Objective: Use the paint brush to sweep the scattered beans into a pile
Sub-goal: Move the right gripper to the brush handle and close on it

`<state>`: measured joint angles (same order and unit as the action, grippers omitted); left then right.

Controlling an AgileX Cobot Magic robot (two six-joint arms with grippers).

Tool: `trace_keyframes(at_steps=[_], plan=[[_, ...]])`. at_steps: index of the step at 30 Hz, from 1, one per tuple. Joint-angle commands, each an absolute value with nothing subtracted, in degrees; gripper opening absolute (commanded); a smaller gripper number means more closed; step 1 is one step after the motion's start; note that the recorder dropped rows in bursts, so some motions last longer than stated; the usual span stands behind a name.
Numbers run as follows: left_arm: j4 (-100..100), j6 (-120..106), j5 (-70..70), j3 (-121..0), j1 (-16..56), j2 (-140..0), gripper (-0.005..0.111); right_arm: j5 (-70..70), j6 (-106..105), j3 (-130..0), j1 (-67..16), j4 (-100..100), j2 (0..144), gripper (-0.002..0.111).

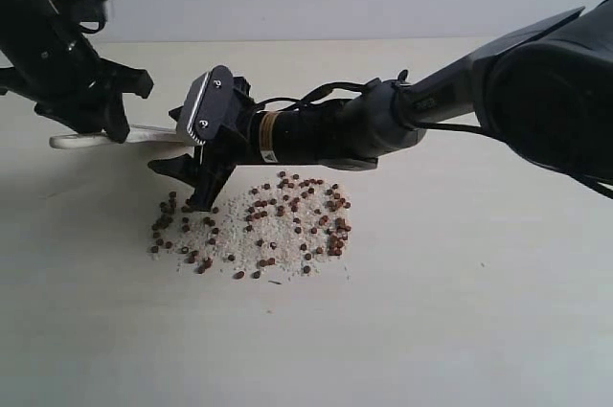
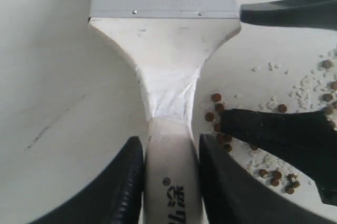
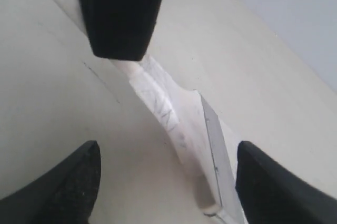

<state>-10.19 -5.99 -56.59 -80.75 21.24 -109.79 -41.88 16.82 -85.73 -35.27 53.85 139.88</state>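
At the upper left of the exterior frame, the left hand (image 1: 107, 122) is clamped on the pale wooden handle of the paint brush (image 1: 91, 140). The brush lies level and low over the table (image 1: 450, 330); whether it touches the surface cannot be told. The handle end with its hole sticks out toward the left edge. In the left wrist view the two black fingers (image 2: 126, 187) press against both sides of the handle, and past them the handle widens into the silver band (image 2: 163, 3) and the off-white bristles.

The right arm (image 1: 402, 115) reaches in from the right edge across the middle. The right hand (image 1: 187, 182) points nearly sideways, left of centre, and hides the brush head in the exterior view. Its jaws stand wide apart. In the right wrist view its fingers (image 3: 68, 187) sit on either side of the brush's broad shoulder and metal band, with a gap on each side, gripping nothing.

The beans (image 1: 287, 215) lie in a loose patch just below the centre of the exterior frame, mingled with whitish crumbs (image 1: 235, 235). The patch spreads to the right of the right hand, and its leftmost beans sit just beside the lower fingertip. In the left wrist view a few beans lie close against the narrow neck of the handle.
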Motion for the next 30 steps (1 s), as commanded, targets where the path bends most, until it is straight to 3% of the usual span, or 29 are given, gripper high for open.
trace_keyframes(at_steps=[1,12,15,21,24,27,30], plan=[[-15.9,-10.4,-57.3,-81.2,21.0,-109.7,0.000,-41.7,16.5,-86.2,-35.4,53.1,140.1,0.068],[-20.6,-14.5,-58.8,-81.2,21.0,-109.7,0.000,-41.7,16.5,-86.2,-35.4,53.1,140.1,0.064],[-20.6,-14.5,-58.8,-81.2,21.0,-109.7,0.000,-41.7,16.7,-86.2,-35.4,53.1,140.1,0.050],[-20.6,-14.6,-57.5,-81.2,21.0,-109.7,0.000,-41.7,18.3,-86.2,-35.4,53.1,140.1,0.003],[-20.6,-14.6,-56.8,-81.2,21.0,-109.7,0.001,-41.7,18.2,-86.2,-35.4,53.1,140.1,0.000],[-20.6,-14.6,-55.2,-81.2,21.0,-109.7,0.010,-41.7,17.2,-86.2,-35.4,53.1,140.1,0.000],[-20.6,-14.6,-52.9,-81.2,21.0,-109.7,0.031,-41.7,13.7,-86.2,-35.4,53.1,140.1,0.000]])
